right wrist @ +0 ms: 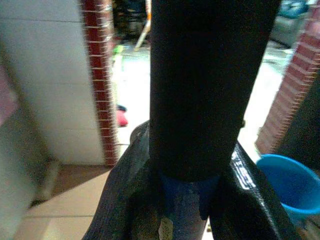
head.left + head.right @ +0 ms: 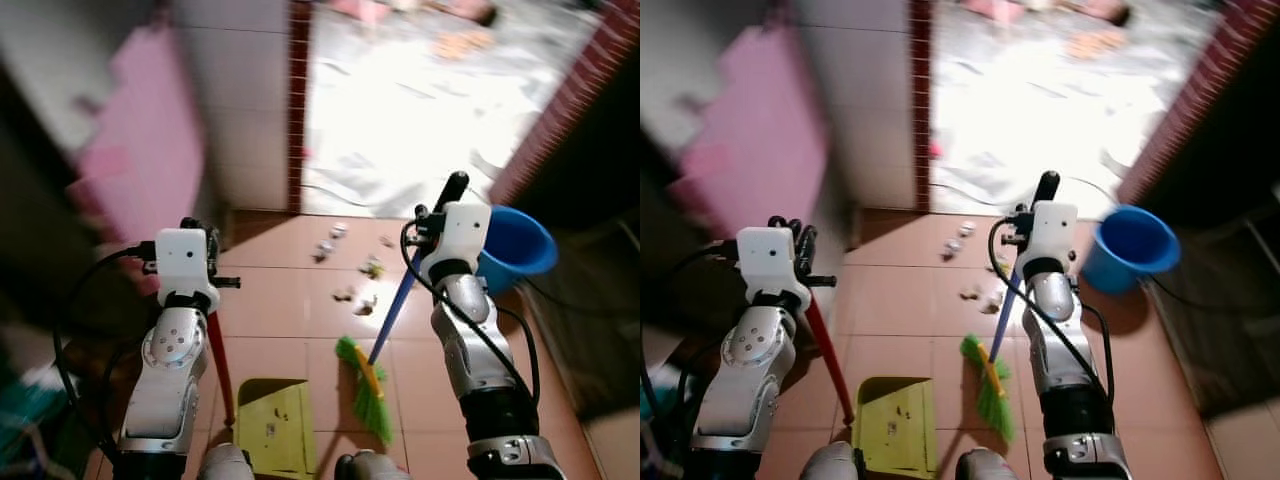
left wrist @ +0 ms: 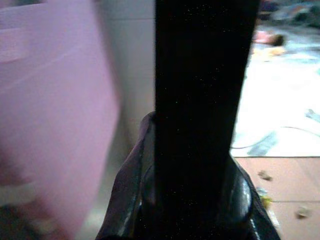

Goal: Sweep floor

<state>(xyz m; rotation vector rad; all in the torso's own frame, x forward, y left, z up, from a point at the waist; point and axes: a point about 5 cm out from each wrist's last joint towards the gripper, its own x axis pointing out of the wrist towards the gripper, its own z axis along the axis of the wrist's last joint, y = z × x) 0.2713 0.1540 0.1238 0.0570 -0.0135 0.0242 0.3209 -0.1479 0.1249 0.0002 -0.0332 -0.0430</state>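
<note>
My right gripper (image 2: 432,215) is shut on the black grip of a broom handle (image 2: 394,318); the blue shaft runs down to green bristles (image 2: 366,398) resting on the terracotta tiles. My left gripper (image 2: 203,238) is shut on the red handle (image 2: 219,362) of a yellow-green dustpan (image 2: 274,427) that sits on the floor between my feet. Small bits of litter (image 2: 357,292) lie scattered on the tiles ahead of the broom. In both wrist views a thick dark handle (image 1: 210,85) sits clamped between the fingers.
A blue bucket (image 2: 515,245) stands on the right beside a dark wall. A brick-edged doorway (image 2: 297,110) ahead opens onto a bright littered floor (image 2: 420,100). A pink panel (image 2: 140,140) leans at the left. Black cables loop off both arms.
</note>
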